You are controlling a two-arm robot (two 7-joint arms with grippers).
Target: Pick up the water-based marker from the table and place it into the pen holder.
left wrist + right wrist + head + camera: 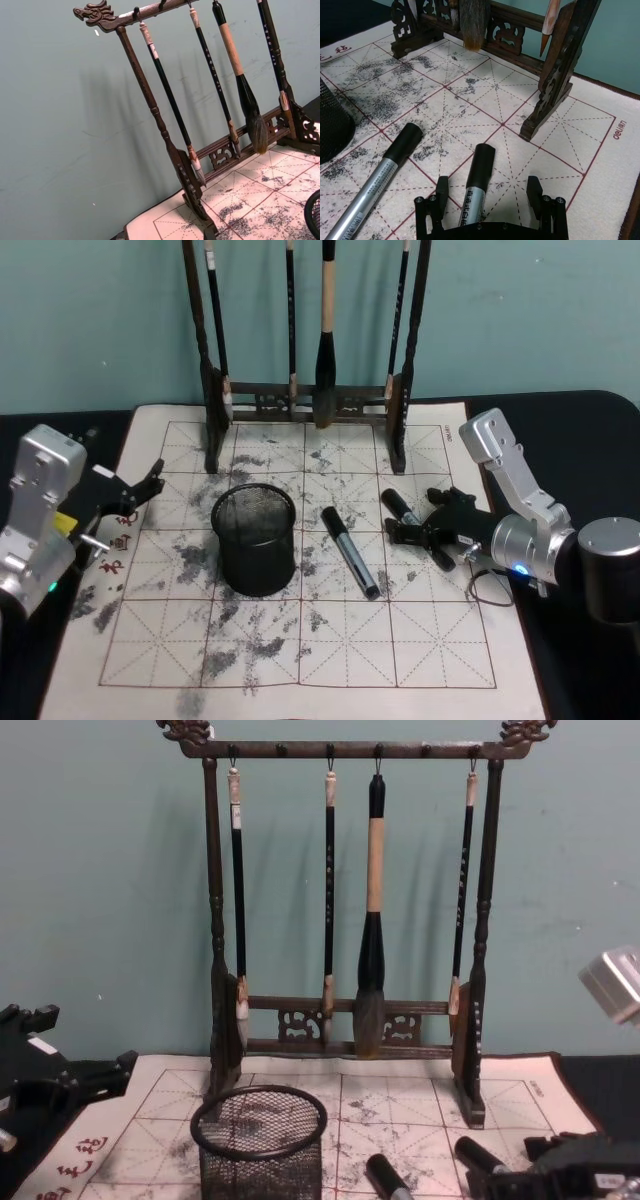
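Right gripper (488,184): hanging low over the table (440,680), fingers (442,192) spread wide on either side of the marker (479,170), not yet pinching it.
Marker: lying flat on the table, dark cap pointing toward the brush rack (555,75), well to the right of the pen holder (255,538).
Second marker (350,552): lying between the pen holder and the right gripper, near the first 1.
Left gripper (140,490): sitting parked at the table's left edge.
Risk 1: 1 finger is likely touching before the other, so the round barrel may be rolling away instead of getting clamped.
Risk 2: a grip far from the barrel's middle may be leaving the marker drooping, so its low end may be catching the pen holder's rim.
Risk 3: a low carry toward the pen holder is crossing the second marker and may be knocking it.
Risk 4: the pen holder looks light, so a sideways bump may be tipping it.
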